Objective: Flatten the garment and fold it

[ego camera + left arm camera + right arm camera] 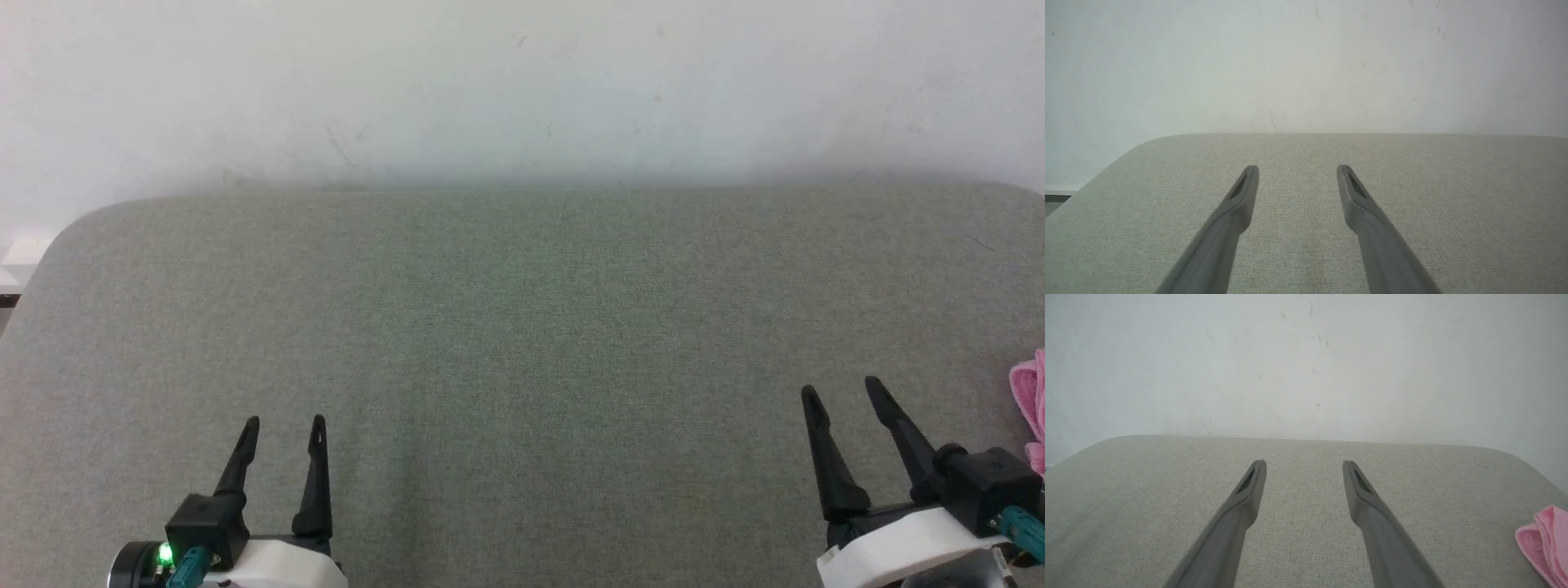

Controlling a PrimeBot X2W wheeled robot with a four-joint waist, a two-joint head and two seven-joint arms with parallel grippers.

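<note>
Left jaws and right jaws gape empty; garment (1030,400) lies near the latter's right side.

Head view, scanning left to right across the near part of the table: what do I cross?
left end effector, open → bare stretch of grey-green table → right end effector, open → pink garment, bunched and cut off by the picture's right edge.

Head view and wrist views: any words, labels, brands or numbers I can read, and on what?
No text to read anywhere.
The garment: pink folds at the head view's right edge, no tag or print visible.
Table, wall, left gripper, right gripper: no lettering.
</note>
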